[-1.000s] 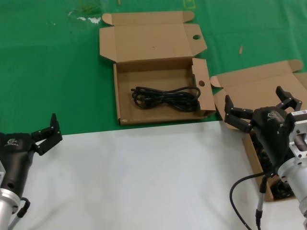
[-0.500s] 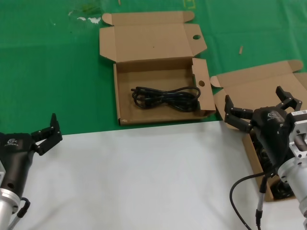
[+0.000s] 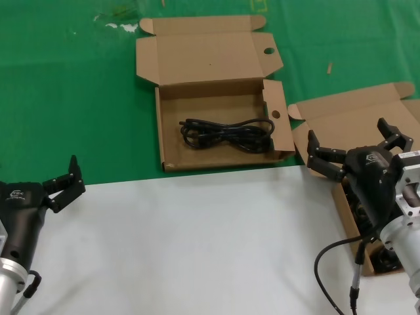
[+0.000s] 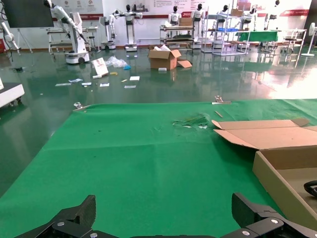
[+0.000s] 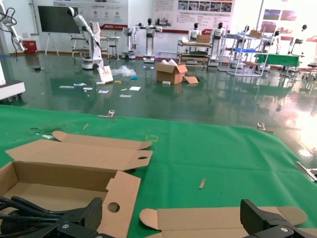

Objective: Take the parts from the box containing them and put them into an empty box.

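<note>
One cable already in holed box at centre-far; more dark cables in plain box, right; right pincer released above it, holding nothing; next: descend, grasp cable; left pincer released, idle near-left over tabletop.

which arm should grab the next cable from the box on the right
Right. The right tool hangs open directly above the box containing them at the robot's right, while the left tool sits open far off at the left table edge.
</note>
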Controlling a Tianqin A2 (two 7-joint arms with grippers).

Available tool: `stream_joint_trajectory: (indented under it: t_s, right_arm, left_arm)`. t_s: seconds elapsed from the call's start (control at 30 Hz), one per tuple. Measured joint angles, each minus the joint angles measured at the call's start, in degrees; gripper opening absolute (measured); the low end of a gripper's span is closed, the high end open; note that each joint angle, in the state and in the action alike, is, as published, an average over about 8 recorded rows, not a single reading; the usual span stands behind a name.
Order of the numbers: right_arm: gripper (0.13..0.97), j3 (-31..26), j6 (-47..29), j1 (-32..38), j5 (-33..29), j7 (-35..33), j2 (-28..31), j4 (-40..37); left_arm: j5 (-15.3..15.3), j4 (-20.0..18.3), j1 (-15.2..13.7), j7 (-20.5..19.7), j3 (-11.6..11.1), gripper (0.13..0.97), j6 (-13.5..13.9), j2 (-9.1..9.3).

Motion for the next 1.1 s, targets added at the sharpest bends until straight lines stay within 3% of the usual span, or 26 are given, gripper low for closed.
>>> stream_joint_trajectory:
  t_s: [1.1]
  right_arm:
    - [0.966, 0.0, 0.0, 0.0, 0.0, 0.0, 0.0, 0.0]
  left_arm:
    - [0.0, 0.0, 0.0, 0.0, 0.0, 0.966, 0.0, 0.0]
